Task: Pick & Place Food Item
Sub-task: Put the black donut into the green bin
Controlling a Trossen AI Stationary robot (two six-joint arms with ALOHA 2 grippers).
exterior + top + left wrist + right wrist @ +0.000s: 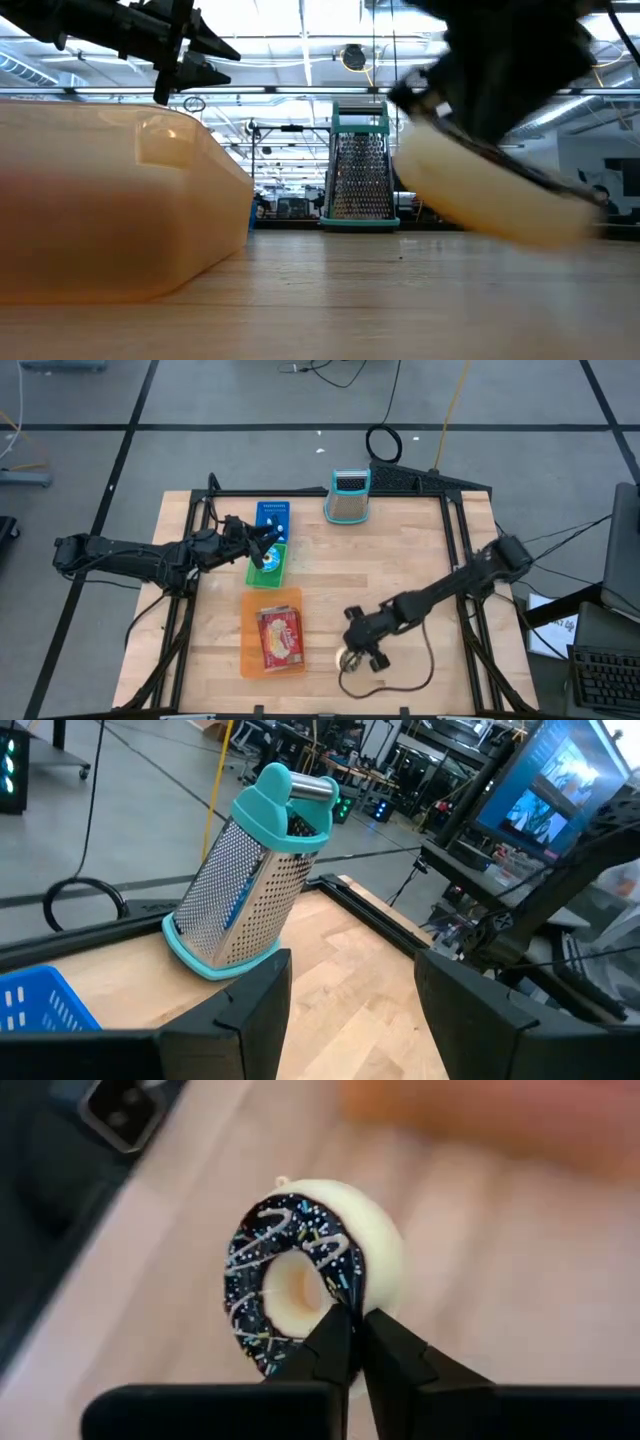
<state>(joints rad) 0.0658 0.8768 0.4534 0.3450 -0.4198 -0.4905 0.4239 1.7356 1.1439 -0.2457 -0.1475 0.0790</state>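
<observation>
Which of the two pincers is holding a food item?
The right pincer: shut on the donut rim, lifting it. The left pincer holds nothing.

In the low view the doughnut (490, 195) is a motion-blurred pale shape under the dark, blurred right gripper (505, 75), and the orange tray (110, 200) runs off the left edge.

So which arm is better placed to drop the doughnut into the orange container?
The right. Its gripper is already shut on the doughnut, lifted just beside the orange container. The left gripper is open and empty, over the green and blue boxes farther back.
</observation>
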